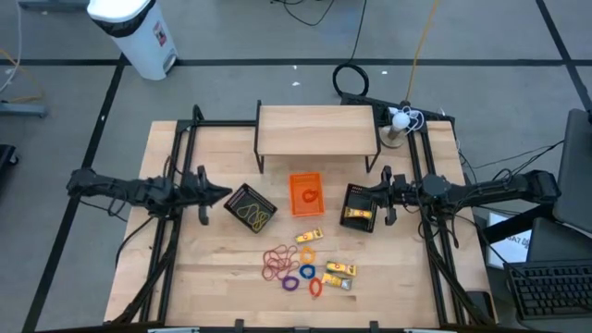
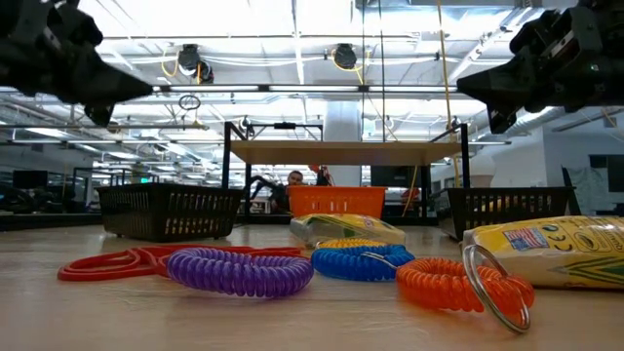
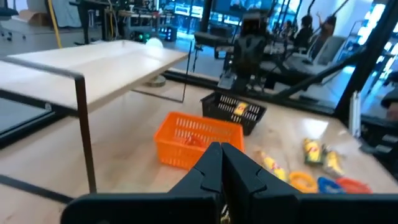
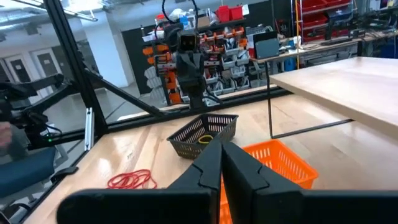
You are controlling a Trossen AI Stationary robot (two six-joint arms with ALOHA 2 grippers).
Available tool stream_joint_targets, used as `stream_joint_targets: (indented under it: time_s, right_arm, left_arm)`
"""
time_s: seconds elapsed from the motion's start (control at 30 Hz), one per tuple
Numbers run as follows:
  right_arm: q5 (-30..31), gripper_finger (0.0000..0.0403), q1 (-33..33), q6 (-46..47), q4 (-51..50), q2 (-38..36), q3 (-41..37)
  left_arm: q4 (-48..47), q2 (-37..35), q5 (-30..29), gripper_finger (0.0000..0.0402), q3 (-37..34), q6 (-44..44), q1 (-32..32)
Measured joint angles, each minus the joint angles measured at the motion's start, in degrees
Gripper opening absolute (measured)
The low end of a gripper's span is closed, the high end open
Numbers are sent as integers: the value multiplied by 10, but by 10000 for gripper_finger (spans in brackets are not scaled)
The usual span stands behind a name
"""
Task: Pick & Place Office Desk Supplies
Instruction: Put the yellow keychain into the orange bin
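Observation:
The loose supplies lie near the table's near edge: red-brown rubber bands, purple, blue and orange coil rings, and yellow packets. My left gripper hovers shut and empty beside the left black mesh tray, which holds a tan band. My right gripper hovers shut and empty over the right mesh tray, which holds a yellow packet. The orange tray between them holds an orange ring.
A wooden shelf on black legs stands behind the trays at the far side. A white ball-shaped object sits at the far right corner. Bare wood lies left of the loose pile and along the near edge.

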Motion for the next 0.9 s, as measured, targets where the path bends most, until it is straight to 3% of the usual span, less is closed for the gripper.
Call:
stream_joint_targets:
  time_s: [0.5, 0.63, 0.77, 0.9]
  right_arm:
    - [-1, 4, 0, 25, 7, 4, 0]
    - [41, 4, 0, 25, 4, 5, 5]
    - [46, 1, 26, 16, -102, 24, 70]
    - [112, 1, 97, -14, -223, 102, 217]
  left_arm:
    - [21, 2, -16, 1, -38, 2, 2]
    - [27, 2, -31, 5, -38, -7, 2]
    - [28, 3, -31, 3, -38, -18, 2]
    - [28, 3, -30, 5, -38, -23, 2]
